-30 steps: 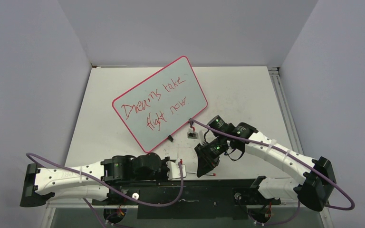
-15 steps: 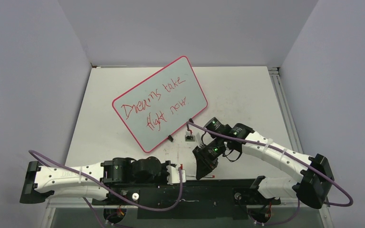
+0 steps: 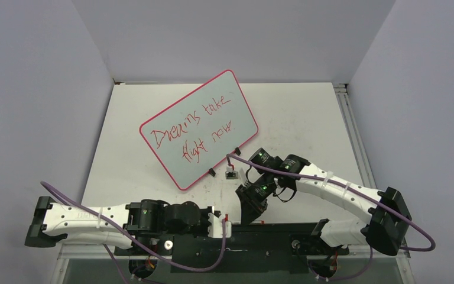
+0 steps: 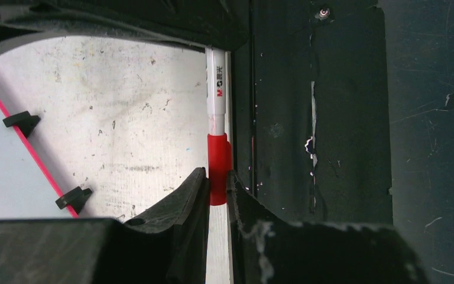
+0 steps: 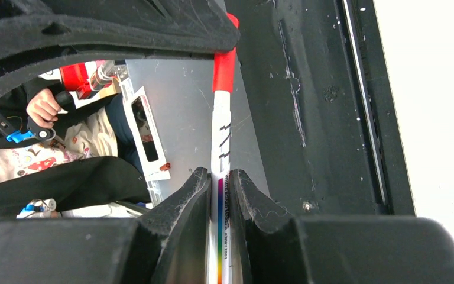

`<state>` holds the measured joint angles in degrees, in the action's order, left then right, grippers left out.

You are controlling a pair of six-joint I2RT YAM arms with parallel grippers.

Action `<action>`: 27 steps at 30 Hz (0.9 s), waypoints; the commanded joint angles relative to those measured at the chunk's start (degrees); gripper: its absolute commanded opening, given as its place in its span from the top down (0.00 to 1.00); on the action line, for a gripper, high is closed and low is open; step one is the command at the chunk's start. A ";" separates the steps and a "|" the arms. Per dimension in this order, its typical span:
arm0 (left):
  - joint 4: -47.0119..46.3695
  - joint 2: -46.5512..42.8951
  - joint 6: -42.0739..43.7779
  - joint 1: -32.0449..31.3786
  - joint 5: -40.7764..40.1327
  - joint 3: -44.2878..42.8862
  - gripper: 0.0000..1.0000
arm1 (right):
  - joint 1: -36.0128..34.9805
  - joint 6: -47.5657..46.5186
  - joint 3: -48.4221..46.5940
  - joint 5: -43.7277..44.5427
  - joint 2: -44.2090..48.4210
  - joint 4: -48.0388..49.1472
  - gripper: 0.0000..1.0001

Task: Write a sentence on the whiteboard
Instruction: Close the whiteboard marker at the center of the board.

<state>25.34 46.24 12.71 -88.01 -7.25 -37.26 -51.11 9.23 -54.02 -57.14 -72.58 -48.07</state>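
Red marker cap [image 4: 219, 151] pinched tight in the left gripper [image 4: 216, 173], right gripper [image 5: 220, 174] clamped on the white barrel [image 5: 221, 142]. Both reach inward, low at the table [image 3: 307, 118]'s near edge, with the whiteboard [image 3: 198, 127] farther back.

White shells [image 3: 74, 219] and black joints [image 3: 180, 218] on left arm [image 3: 109, 223] and right arm [image 3: 337, 189]; purple cables [image 3: 245, 161], green LEDs [image 3: 264, 187]; left gripper [image 4: 215, 173] and right gripper [image 5: 218, 171] matte black.

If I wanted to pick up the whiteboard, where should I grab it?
Probably pinch the whiteboard by its thin red rim on the left short edge, coming in from the left. That edge is bare, while two black clip feet stick out of the near long edge. The board is flat, so only the rim gives a grip. Keep off the red writing so it doesn't smudge.
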 commanded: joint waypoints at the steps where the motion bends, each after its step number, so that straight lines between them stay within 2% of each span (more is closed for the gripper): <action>1: -5.57 0.39 1.98 -0.84 -0.41 -1.56 1.00 | -0.66 0.60 -2.17 -1.80 -0.81 4.58 0.95; 27: -13.66 3.07 2.85 -0.76 0.51 -3.26 1.00 | -4.12 8.15 2.25 -2.31 -1.48 18.47 0.95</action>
<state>25.26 49.63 14.44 -88.49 -7.44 -37.28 -54.04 16.23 -51.09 -56.88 -75.22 -40.25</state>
